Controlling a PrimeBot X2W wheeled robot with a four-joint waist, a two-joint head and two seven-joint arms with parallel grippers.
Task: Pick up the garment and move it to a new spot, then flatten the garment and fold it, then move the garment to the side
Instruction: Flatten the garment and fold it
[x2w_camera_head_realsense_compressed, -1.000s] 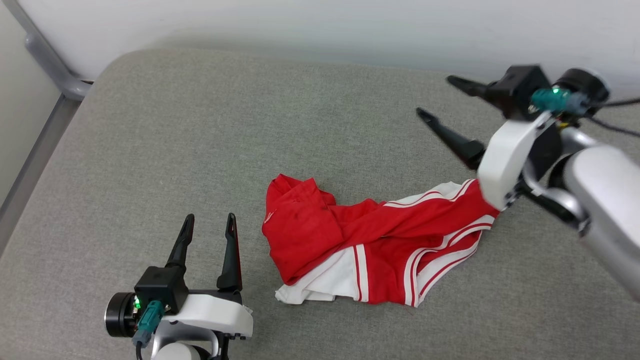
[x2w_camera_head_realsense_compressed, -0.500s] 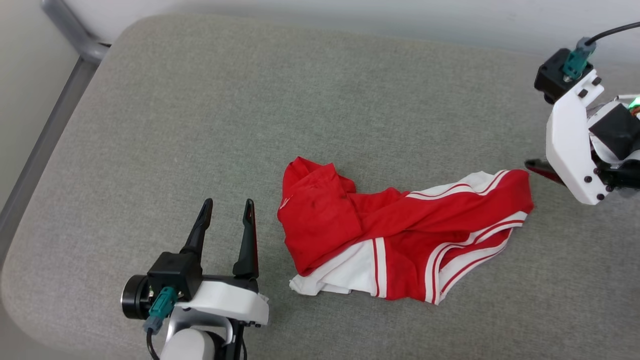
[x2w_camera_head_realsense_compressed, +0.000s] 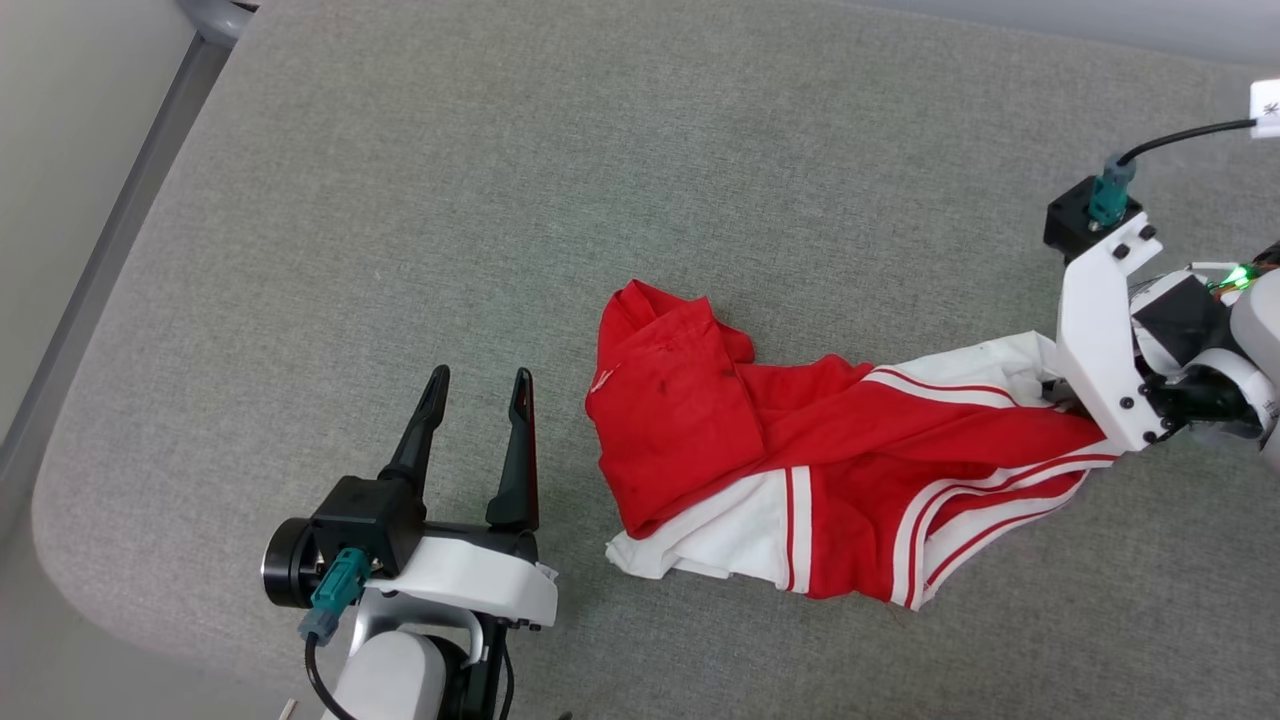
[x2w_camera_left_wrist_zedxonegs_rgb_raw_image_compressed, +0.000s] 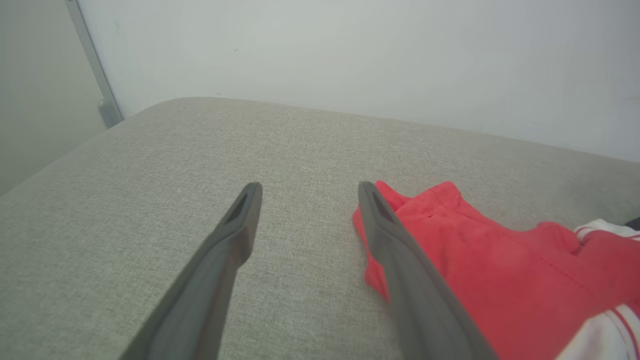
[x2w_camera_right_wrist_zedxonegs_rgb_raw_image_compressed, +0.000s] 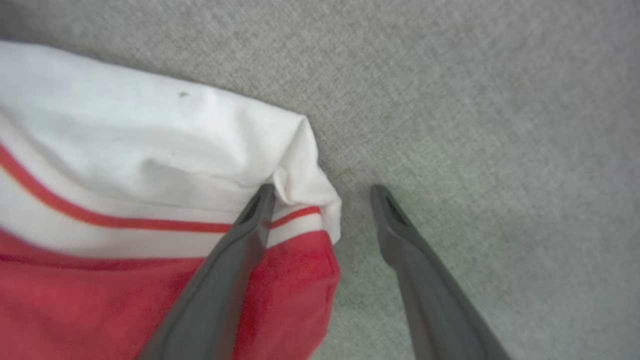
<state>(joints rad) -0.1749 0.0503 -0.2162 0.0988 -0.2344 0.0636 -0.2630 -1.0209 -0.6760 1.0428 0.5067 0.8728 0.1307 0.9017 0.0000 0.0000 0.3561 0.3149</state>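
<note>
The garment (x2w_camera_head_realsense_compressed: 800, 450), red with white parts and red-white striped trim, lies crumpled on the grey cushion (x2w_camera_head_realsense_compressed: 500, 200), right of centre in the head view. My left gripper (x2w_camera_head_realsense_compressed: 475, 395) stands open just left of it, fingers pointing away, nothing between them; the left wrist view has the red cloth (x2w_camera_left_wrist_zedxonegs_rgb_raw_image_compressed: 475, 250) beside its right finger. My right gripper (x2w_camera_right_wrist_zedxonegs_rgb_raw_image_compressed: 324, 190) is open and points down at the garment's right end. One finger lies over the white and red cloth (x2w_camera_right_wrist_zedxonegs_rgb_raw_image_compressed: 150, 150), the other over bare cushion. Its white wrist housing (x2w_camera_head_realsense_compressed: 1100, 340) hides the fingers in the head view.
A grey metal rail (x2w_camera_head_realsense_compressed: 110, 240) runs along the cushion's left side, with a pale wall (x2w_camera_left_wrist_zedxonegs_rgb_raw_image_compressed: 350, 60) behind. The cushion's rounded front-left corner (x2w_camera_head_realsense_compressed: 60, 520) is close to my left arm. A black cable (x2w_camera_head_realsense_compressed: 1190, 135) trails from the right wrist.
The head camera has tilted, shifting the whole picture. My right gripper has swung from raised above the cushion down onto the garment's right end. The left gripper has stayed beside the garment.
</note>
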